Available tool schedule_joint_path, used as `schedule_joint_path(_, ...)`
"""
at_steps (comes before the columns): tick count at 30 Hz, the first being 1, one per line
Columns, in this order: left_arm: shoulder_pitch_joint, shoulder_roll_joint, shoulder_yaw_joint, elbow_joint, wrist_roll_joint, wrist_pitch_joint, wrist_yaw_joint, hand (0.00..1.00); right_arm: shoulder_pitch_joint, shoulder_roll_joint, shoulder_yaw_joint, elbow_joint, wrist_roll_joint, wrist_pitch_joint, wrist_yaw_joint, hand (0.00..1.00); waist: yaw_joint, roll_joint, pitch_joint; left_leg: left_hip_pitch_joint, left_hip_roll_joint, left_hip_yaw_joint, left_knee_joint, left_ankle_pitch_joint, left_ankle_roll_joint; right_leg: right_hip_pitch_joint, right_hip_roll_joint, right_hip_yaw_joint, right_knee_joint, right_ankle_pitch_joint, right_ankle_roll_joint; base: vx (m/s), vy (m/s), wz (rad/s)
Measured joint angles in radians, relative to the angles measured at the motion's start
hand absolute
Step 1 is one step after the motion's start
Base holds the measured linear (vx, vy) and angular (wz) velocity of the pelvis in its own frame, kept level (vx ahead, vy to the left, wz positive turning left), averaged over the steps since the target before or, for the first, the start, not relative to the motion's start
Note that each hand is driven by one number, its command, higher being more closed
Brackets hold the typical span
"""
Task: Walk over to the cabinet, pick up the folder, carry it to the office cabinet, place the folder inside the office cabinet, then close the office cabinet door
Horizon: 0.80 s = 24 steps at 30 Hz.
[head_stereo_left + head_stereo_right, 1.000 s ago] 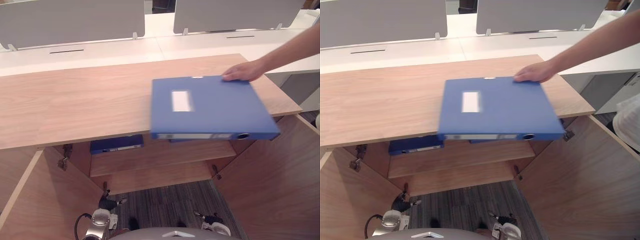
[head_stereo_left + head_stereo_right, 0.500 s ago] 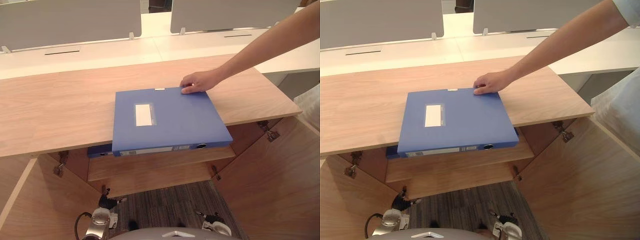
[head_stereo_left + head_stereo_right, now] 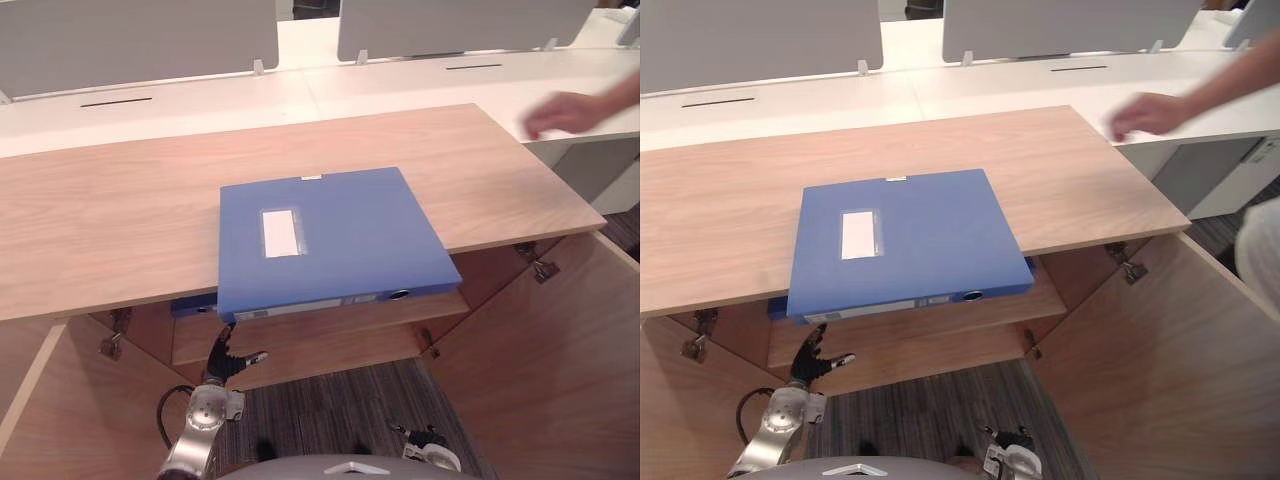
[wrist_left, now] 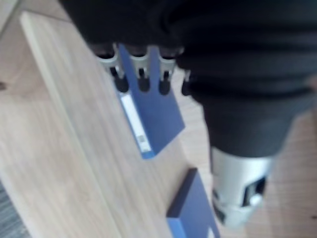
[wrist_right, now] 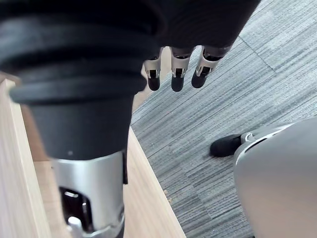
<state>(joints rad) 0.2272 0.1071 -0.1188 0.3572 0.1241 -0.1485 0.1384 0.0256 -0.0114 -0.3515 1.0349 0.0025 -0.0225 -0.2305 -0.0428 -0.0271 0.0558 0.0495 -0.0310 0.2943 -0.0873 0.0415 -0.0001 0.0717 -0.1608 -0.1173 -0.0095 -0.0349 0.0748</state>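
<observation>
1. The blue folder (image 3: 330, 235) lies flat on the cabinet's wooden top (image 3: 120, 210), label upward, with its spine edge jutting a little past the front edge.
2. The left robot hand (image 3: 228, 355) is raised below that top, in front of the inner shelf (image 3: 330, 322). Its fingers are straight and spread, gripping nothing and touching neither folder nor shelf.
3. In the left wrist view the dark fingertips (image 4: 143, 84) point toward a second blue folder (image 4: 148, 114) lying on the shelf, apart from it.
4. The right robot hand (image 5: 177, 69) hangs low over the grey carpet (image 5: 237, 99), fingers loosely extended and empty.
5. Both cabinet doors stand open, one on the right (image 3: 540, 380) and one on the left (image 3: 90, 420).
6. A person's hand (image 3: 562, 112) hovers over the white desk (image 3: 420, 85) behind the cabinet, well apart from the folder.
</observation>
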Motion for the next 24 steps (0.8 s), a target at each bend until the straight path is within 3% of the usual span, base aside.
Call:
schedule_joint_path(4,0.047,0.000,-0.001,-0.004,0.000,-0.015,-0.010,0.00,-0.001,0.004,0.035,-0.013,-0.004,-0.004,0.001,0.00,0.025,0.001,0.003,0.006,-0.005,-0.022,0.000,0.000,0.001,0.018,-0.004,-0.022,0.004,-0.009,0.002,0.02,-0.012,0.17)
schedule_joint_path(10,0.075,-0.005,-0.001,-0.083,0.009,-0.025,0.005,0.00,0.000,0.006,0.079,-0.038,-0.012,-0.006,0.001,0.00,0.031,-0.001,0.009,0.037,-0.011,-0.052,-0.001,0.002,0.004,0.058,-0.010,-0.055,0.020,-0.033,-0.006,-0.02,-0.021,0.16)
schedule_joint_path(24,0.185,-0.010,0.000,-0.380,-0.003,-0.074,0.029,0.00,0.015,0.005,0.163,-0.033,-0.050,-0.005,0.003,0.00,0.040,-0.014,0.012,0.077,-0.016,-0.104,-0.001,0.008,0.004,0.122,-0.016,-0.108,0.031,-0.054,0.019,-0.01,-0.019,0.11)
